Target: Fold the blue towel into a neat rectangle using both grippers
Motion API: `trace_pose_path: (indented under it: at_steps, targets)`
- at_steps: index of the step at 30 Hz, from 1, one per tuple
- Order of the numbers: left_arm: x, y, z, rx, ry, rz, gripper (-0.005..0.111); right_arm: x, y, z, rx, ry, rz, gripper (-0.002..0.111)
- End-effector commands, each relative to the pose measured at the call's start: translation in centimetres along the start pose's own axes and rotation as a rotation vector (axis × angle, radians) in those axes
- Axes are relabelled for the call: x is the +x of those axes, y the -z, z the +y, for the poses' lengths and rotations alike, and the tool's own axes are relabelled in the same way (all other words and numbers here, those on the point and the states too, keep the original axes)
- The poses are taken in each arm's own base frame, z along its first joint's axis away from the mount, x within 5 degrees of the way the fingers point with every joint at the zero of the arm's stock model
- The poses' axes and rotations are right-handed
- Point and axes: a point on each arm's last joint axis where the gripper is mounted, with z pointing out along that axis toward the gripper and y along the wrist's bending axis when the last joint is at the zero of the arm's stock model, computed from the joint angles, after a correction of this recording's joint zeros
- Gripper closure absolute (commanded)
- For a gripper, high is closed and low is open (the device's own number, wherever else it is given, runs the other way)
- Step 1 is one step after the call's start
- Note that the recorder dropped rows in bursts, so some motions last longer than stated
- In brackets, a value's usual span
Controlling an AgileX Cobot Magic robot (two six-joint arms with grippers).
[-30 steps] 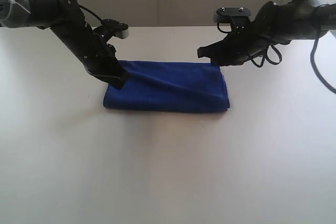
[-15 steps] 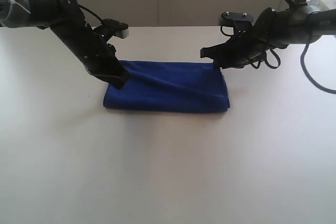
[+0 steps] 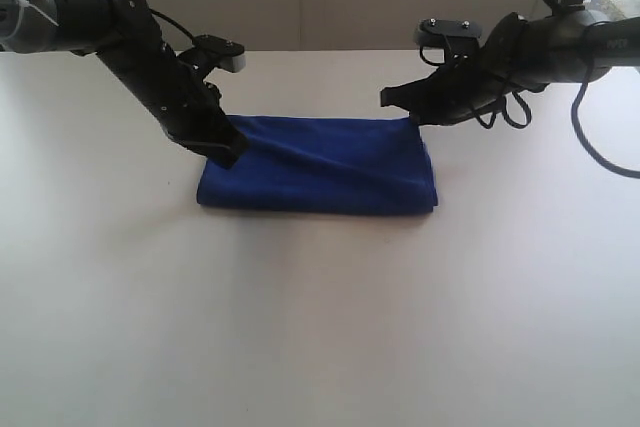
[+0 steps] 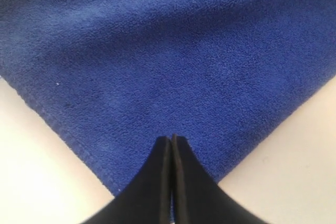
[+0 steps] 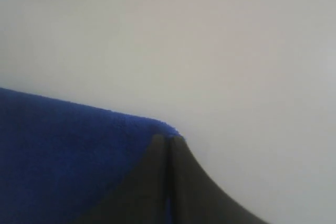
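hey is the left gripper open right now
No, in the left wrist view the left gripper has its jaws pressed tight together at a corner of the blue towel.

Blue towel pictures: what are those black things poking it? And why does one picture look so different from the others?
Those are a robot's left arm and right arm. The wide picture comes from a camera standing apart; it shows the folded blue towel lying on a white table. The two close-up pictures come from little cameras on the arms' wrists, looking along their fingers. The left arm's fingers are shut on one towel corner, and the right arm's fingers are shut on another corner.
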Motion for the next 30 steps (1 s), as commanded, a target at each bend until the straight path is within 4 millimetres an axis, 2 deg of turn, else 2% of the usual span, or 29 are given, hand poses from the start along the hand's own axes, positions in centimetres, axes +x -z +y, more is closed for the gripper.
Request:
trace_pose_path:
  at_steps: [1,4,15,16,19,21,27,30]
  targets:
    - [0.0,0.1,-0.1,0.015,0.019,-0.003,0.106,-1.4,0.5,-0.3,0.017,0.043,-0.061,0.108]
    - [0.0,0.2,-0.1,0.015,0.017,-0.004,0.106,-2.0,0.8,-0.2,0.027,0.079,-0.076,0.108]
    - [-0.1,0.2,-0.1,0.008,0.017,-0.013,0.106,-1.5,0.8,-0.3,0.026,0.117,-0.025,0.107]
    - [-0.2,0.2,0.0,0.001,0.017,-0.021,0.106,-1.5,0.8,-0.3,0.026,0.118,-0.023,0.104]
    - [-0.5,0.2,0.2,-0.023,0.017,-0.051,0.106,-1.6,1.1,-0.2,0.024,0.131,-0.009,0.086]
    - [-0.5,0.2,0.4,-0.039,0.014,-0.062,0.106,-1.7,1.4,-0.1,0.022,0.139,-0.002,0.079]
    - [-1.2,1.5,2.2,-0.084,0.092,-0.138,0.106,-3.2,3.8,0.5,0.022,0.153,-0.058,0.083]
    - [-1.6,1.7,3.0,-0.081,0.134,-0.185,0.106,-3.0,4.2,1.6,-0.020,0.135,-0.019,0.096]
